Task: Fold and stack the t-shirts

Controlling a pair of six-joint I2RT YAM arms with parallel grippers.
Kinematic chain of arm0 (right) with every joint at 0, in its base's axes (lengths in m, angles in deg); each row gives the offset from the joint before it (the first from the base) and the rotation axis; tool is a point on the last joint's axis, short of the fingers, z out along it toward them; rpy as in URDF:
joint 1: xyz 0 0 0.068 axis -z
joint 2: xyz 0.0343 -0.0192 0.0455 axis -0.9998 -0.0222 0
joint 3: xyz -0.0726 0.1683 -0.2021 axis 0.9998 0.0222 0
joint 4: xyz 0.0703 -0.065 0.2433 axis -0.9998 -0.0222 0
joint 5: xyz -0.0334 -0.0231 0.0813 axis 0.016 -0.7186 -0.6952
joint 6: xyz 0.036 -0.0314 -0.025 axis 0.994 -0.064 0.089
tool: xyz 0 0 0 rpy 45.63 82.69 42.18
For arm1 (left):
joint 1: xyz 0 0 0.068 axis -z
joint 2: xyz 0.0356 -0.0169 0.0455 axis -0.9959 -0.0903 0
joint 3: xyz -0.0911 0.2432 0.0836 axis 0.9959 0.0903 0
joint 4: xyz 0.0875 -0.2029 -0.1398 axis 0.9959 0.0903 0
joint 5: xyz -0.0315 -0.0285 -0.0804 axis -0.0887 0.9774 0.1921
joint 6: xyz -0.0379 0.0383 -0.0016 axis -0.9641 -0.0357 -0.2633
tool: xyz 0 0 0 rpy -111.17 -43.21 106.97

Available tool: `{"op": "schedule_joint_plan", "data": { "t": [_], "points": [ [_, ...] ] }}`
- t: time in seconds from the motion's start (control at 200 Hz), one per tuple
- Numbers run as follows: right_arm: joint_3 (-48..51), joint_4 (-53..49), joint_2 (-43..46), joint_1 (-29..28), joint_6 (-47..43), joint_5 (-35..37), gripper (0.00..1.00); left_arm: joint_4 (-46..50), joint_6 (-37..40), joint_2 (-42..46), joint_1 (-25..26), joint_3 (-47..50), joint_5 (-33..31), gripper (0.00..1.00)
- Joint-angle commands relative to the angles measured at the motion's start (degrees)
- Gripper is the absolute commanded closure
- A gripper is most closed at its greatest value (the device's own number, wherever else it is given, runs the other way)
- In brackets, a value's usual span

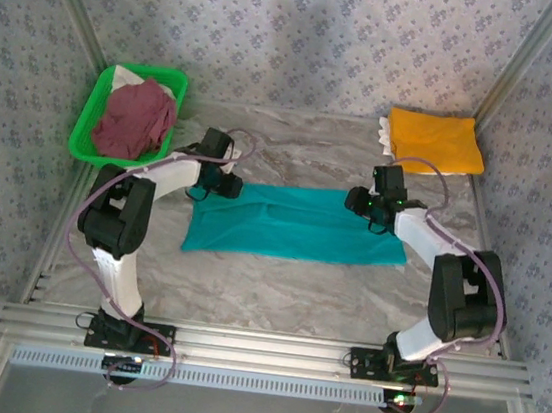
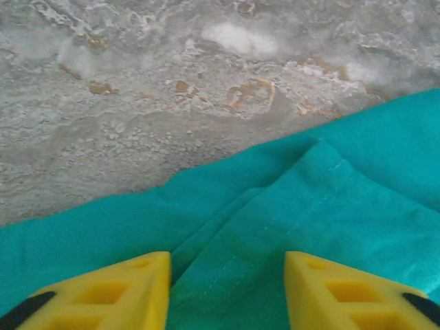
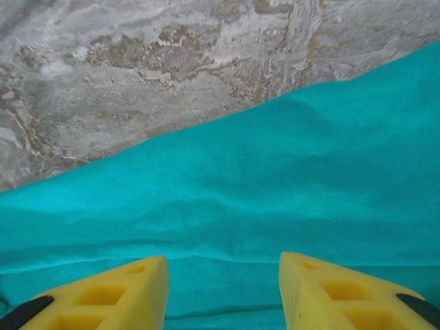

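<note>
A teal t-shirt (image 1: 294, 224) lies folded into a long strip across the middle of the marble table. My left gripper (image 1: 221, 182) is low over its far left corner, where a stitched hem (image 2: 302, 206) and folded layers run between the yellow fingers (image 2: 130, 292). It is open (image 2: 227, 289), the cloth lying loose in the gap. My right gripper (image 1: 369, 206) is at the far right end, open (image 3: 223, 289) above smooth teal cloth (image 3: 261, 199). An orange-yellow t-shirt (image 1: 433, 140) lies folded at the back right. A maroon t-shirt (image 1: 136, 119) is bunched in the basket.
The green plastic basket (image 1: 84, 128) stands at the back left against the wall. Patterned walls close in the table on three sides. An aluminium rail (image 1: 259, 346) runs along the near edge. Bare marble (image 1: 293, 148) lies beyond the teal strip.
</note>
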Motion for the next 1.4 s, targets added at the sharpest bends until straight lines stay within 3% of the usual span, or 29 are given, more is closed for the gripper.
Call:
{"op": "schedule_joint_plan", "data": {
  "t": [0.0,0.05,0.12,0.245,0.7,0.969,1.139,1.279,1.394],
  "points": [
    [-2.4,-0.71,-5.13,-0.3,-0.03,-1.28,0.52,-0.09,1.17,-0.26,0.62,-0.38,1.16,0.65],
    [-2.85,-0.73,-6.9,-0.34,0.36,-1.43,0.52,-0.09,0.87,0.18,0.71,-0.29,0.62,0.76],
    [-3.43,-0.51,-9.1,-0.33,0.82,-1.79,0.53,0.01,0.7,0.98,0.85,-0.01,0.1,0.8],
    [-3.85,0.05,-11.68,-0.23,1.82,-1.91,0.52,0.98,0.03,3.14,1.54,0.53,-2.38,1.0],
    [-4.4,-0.63,-14.41,0.71,3.05,-1.55,0.52,3.69,-3.38,14.53,7.96,7.85,-10.93,1.0],
    [-4.49,-0.62,-15.54,0.93,3.63,-1.9,0.52,6.57,-6.42,21.56,16.85,13.72,-19.24,1.0],
    [-5.18,-0.68,-16.6,0.89,3.82,-2.36,0.51,5.87,-8.23,24.18,23.3,19.67,-24.23,0.71],
    [-5.52,-0.95,-16.9,0.9,3.74,-2.18,0.51,2.93,-7.69,28.72,24.47,21.67,-25.54,0.63],
    [-5.55,-1.17,-16.92,0.96,3.62,-2.0,0.51,-0.42,-5.18,31.14,21.09,20.32,-20.91,0.62]
  ]
}}
